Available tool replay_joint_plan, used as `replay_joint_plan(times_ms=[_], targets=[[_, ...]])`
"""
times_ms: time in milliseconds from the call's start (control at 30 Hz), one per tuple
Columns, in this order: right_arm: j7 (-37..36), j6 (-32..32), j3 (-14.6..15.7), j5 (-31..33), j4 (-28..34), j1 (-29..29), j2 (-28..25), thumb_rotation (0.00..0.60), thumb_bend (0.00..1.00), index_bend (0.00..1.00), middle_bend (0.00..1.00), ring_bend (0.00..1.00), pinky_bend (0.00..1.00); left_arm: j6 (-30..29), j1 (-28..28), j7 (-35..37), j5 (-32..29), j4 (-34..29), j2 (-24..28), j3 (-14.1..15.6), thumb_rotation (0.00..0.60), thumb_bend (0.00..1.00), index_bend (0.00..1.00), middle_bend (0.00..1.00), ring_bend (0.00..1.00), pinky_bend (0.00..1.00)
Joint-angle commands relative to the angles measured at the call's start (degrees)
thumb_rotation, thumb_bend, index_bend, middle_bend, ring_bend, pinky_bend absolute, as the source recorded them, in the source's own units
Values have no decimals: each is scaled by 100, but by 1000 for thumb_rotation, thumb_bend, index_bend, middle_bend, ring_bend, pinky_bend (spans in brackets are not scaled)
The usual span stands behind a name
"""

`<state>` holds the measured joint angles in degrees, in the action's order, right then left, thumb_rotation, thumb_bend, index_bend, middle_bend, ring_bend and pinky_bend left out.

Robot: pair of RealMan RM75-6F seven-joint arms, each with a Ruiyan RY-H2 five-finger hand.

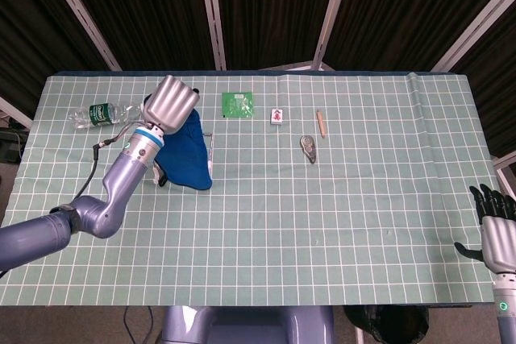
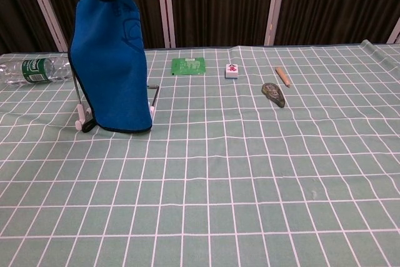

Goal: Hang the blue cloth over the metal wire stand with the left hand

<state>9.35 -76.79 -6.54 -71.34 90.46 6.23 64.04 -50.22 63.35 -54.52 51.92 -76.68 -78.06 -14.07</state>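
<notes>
Left robot hand (image 1: 171, 102) grips the blue cloth (image 2: 111, 70) over the wire stand (image 2: 152, 98); bottle (image 2: 34, 69) label unreadable; right robot hand (image 1: 493, 227) open, empty.

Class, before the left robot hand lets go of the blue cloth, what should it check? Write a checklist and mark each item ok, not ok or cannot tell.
1. Left robot hand holds the cloth at its top: ok.
2. Cloth hangs in front of the stand, hiding most of it: ok.
3. Cloth is draped over the stand's top wire: cannot tell, the cloth hides it.
4. Stand is upright, feet on the table: ok as far as the visible feet show.
5. Bottle lies apart from the stand: ok.
6. Right robot hand is at the far table edge, away from the work: ok.
</notes>
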Motion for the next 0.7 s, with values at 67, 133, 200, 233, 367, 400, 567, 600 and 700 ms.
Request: replay_joint_plan(times_ms=[67, 133, 200, 233, 367, 400, 567, 600, 700], targets=[[53, 3, -12, 47, 0, 4, 18, 600, 0, 0, 0, 0, 0, 288, 113, 332, -266, 552, -399, 35, 600, 680, 909, 929, 901, 1000], [95, -1, -16, 76, 1, 4, 28, 600, 0, 0, 0, 0, 0, 431, 157, 494, -365, 870, -612, 45, 600, 680, 909, 929, 901, 1000], [136, 1, -19, 107, -5, 4, 42, 600, 0, 0, 0, 0, 0, 574, 194, 687, -474, 1193, -837, 32, 600, 680, 909, 927, 900, 1000], [169, 19, -21, 146, -21, 8, 57, 600, 0, 0, 0, 0, 0, 675, 222, 810, -546, 1443, -999, 15, 600, 680, 909, 925, 897, 1000], [229, 62, -39, 245, -46, 22, 89, 600, 0, 0, 0, 0, 0, 953, 315, 1198, -608, 2132, -1401, -20, 600, 682, 881, 917, 890, 1000], [239, 66, -42, 262, -50, 23, 92, 600, 0, 0, 0, 0, 0, 1025, 328, 1277, -631, 2246, -1466, -26, 600, 680, 813, 910, 886, 1000], [283, 81, -55, 336, -85, 25, 116, 600, 0, 0, 0, 0, 0, 1424, 382, 1505, -1079, 2657, -1708, -102, 600, 145, 28, 845, 864, 1000], [287, 86, -55, 343, -88, 28, 120, 600, 0, 0, 0, 0, 0, 1436, 394, 1548, -1139, 2676, -1727, -133, 600, 57, 0, 838, 863, 1000], [291, 83, -53, 345, -86, 26, 119, 600, 0, 0, 0, 0, 0, 1340, 382, 1814, -1146, 2591, -1691, -252, 600, 0, 0, 832, 863, 1000]])
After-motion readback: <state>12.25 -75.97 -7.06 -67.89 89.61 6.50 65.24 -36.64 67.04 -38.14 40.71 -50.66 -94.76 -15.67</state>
